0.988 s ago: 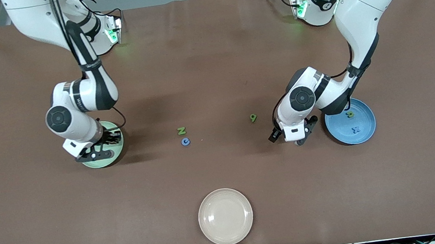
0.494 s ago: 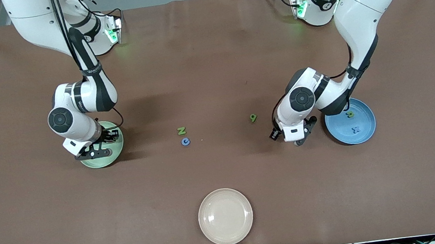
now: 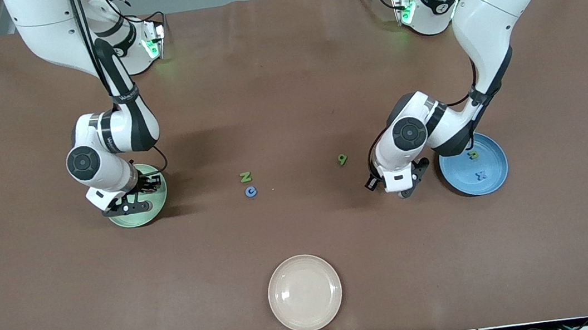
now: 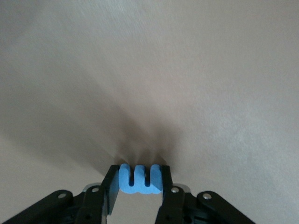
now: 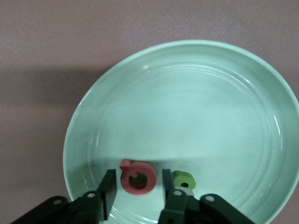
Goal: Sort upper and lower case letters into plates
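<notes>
At frame left, the mint plate (image 3: 137,216) holds a red letter (image 5: 138,177) and a green letter (image 5: 182,178); the right gripper (image 5: 135,191), released, straddles the red one. Midframe on brown table (image 3: 286,104): green Z (image 3: 245,177), blue c (image 3: 251,191), green g (image 3: 342,159); cream plate (image 3: 304,292) below. The left gripper (image 4: 139,192) clamps a blue letter (image 4: 139,178) beside the blue plate (image 3: 487,161).

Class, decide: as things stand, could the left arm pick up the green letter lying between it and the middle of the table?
Probably not yet: nothing lies around the green letter, but the left claw is already shut on a blue letter.
</notes>
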Controlling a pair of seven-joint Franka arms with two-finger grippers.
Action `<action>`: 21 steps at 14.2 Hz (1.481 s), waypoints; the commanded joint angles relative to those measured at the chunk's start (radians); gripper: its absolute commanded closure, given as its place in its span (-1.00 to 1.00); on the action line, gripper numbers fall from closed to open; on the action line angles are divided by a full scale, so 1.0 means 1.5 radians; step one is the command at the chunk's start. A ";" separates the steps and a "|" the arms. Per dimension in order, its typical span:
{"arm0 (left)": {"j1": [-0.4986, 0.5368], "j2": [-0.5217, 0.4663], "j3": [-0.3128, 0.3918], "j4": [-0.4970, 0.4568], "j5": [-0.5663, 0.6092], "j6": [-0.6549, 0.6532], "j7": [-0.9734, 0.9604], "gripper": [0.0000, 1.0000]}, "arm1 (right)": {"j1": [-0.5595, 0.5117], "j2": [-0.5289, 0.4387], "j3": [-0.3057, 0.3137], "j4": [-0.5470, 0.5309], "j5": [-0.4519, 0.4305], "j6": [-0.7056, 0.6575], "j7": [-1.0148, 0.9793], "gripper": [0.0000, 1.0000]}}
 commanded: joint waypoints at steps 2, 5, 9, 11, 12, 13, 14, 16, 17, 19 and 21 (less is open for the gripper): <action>0.060 -0.077 -0.025 -0.019 0.007 -0.089 0.106 0.60 | 0.006 -0.018 0.000 0.028 0.011 -0.047 0.006 -1.00; 0.176 -0.111 -0.091 -0.045 0.007 -0.135 0.219 0.60 | 0.023 -0.025 0.006 0.076 0.013 -0.112 0.057 -1.00; 0.415 -0.122 -0.244 -0.106 0.012 -0.149 0.392 0.60 | 0.120 -0.021 0.009 0.086 0.013 -0.078 0.116 -1.00; 0.489 -0.122 -0.277 -0.131 0.014 -0.148 0.453 0.60 | 0.153 -0.017 0.010 0.096 0.017 -0.066 0.117 -1.00; 0.504 -0.122 -0.277 -0.143 0.028 -0.142 0.465 0.60 | 0.169 -0.013 0.010 0.097 0.043 -0.055 0.126 -1.00; 0.516 -0.120 -0.277 -0.157 0.053 -0.134 0.466 0.60 | 0.188 -0.010 0.010 0.097 0.081 -0.046 0.146 -1.00; 0.530 -0.116 -0.277 -0.172 0.076 -0.117 0.466 0.60 | 0.213 -0.001 0.009 0.098 0.103 -0.033 0.165 -1.00; 0.537 -0.109 -0.276 -0.191 0.086 -0.086 0.464 0.60 | 0.227 0.022 0.011 0.113 0.114 -0.024 0.203 -1.00; 0.541 -0.108 -0.274 -0.197 0.088 -0.077 0.461 0.60 | 0.237 0.034 0.012 0.117 0.115 -0.014 0.210 -1.00; 0.546 -0.098 -0.272 -0.209 0.110 -0.052 0.454 0.60 | 0.256 0.055 0.012 0.122 0.124 0.012 0.242 -1.00; 0.546 -0.085 -0.263 -0.215 0.140 -0.040 0.452 0.60 | 0.270 0.080 0.012 0.144 0.130 0.012 0.269 -1.00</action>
